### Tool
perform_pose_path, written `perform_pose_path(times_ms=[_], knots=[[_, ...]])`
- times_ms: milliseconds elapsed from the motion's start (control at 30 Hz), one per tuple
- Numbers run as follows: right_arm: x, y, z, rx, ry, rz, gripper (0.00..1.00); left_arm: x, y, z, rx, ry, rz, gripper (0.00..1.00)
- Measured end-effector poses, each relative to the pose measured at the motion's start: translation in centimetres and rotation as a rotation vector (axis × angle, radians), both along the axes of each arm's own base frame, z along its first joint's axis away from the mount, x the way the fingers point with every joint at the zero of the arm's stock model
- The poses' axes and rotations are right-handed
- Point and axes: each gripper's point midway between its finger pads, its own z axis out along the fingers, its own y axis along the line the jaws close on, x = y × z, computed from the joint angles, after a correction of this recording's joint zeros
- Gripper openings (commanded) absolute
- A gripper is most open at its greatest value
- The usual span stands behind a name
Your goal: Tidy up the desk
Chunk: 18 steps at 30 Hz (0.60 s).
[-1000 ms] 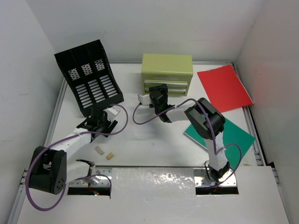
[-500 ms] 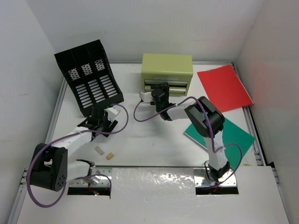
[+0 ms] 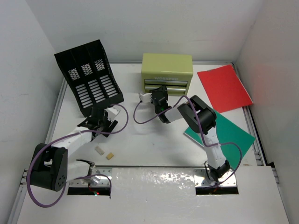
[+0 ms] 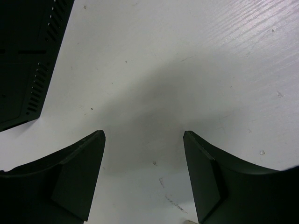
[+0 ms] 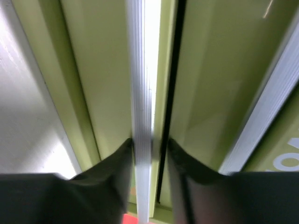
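Note:
The desk (image 3: 140, 140) is a white tabletop with metal edge rails. At its back stands an olive-green drawer chest (image 3: 167, 70). My right gripper (image 3: 158, 92) is pressed against the chest's front, and in the right wrist view its jaws (image 5: 150, 142) are shut on a drawer's ribbed silver handle (image 5: 142, 84), one finger on each side. My left gripper (image 3: 99, 122) hovers just in front of the black file rack (image 3: 88, 77). It stands open (image 4: 144, 135) over bare desk (image 4: 187, 70) with nothing between its fingers.
A red folder (image 3: 224, 87) lies at the back right and a green folder (image 3: 233, 133) in front of it, partly under the right arm. Two small pale blocks (image 3: 99, 150) (image 3: 110, 156) lie near the left arm. The rack's corner (image 4: 23, 56) shows in the left wrist view.
The right gripper has moved up to the chest's front and its jaws have closed on the drawer handle. The left arm has not moved.

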Motion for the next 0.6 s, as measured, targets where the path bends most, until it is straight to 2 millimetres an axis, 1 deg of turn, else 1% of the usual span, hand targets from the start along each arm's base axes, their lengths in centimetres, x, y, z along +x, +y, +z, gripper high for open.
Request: perform_pose_path(times_ms=[33,100,133,300,433,533,600], knots=[[0.1,0.0,-0.1,-0.003,-0.006,0.001,0.18,0.0,0.0,0.0,0.0,0.0,0.0,0.66],[0.2,0.0,-0.3,-0.004,-0.018,-0.001,0.09,0.0,0.0,0.0,0.0,0.0,0.0,0.66],[0.2,0.0,-0.3,-0.004,-0.024,-0.001,0.01,0.0,0.0,0.0,0.0,0.0,0.0,0.66],[0.4,0.0,-0.1,-0.001,-0.047,0.001,0.0,0.0,0.0,0.0,0.0,0.0,0.0,0.66],[0.0,-0.2,-0.4,0.009,-0.057,0.016,0.0,0.0,0.0,0.0,0.0,0.001,0.0,0.66],[-1.2,-0.1,-0.4,0.017,-0.071,0.045,0.0,0.0,0.0,0.0,0.0,0.002,0.0,0.66],[-2.6,0.0,-0.3,0.013,-0.066,0.061,0.0,-0.1,0.0,0.0,0.0,0.003,0.0,0.66]])
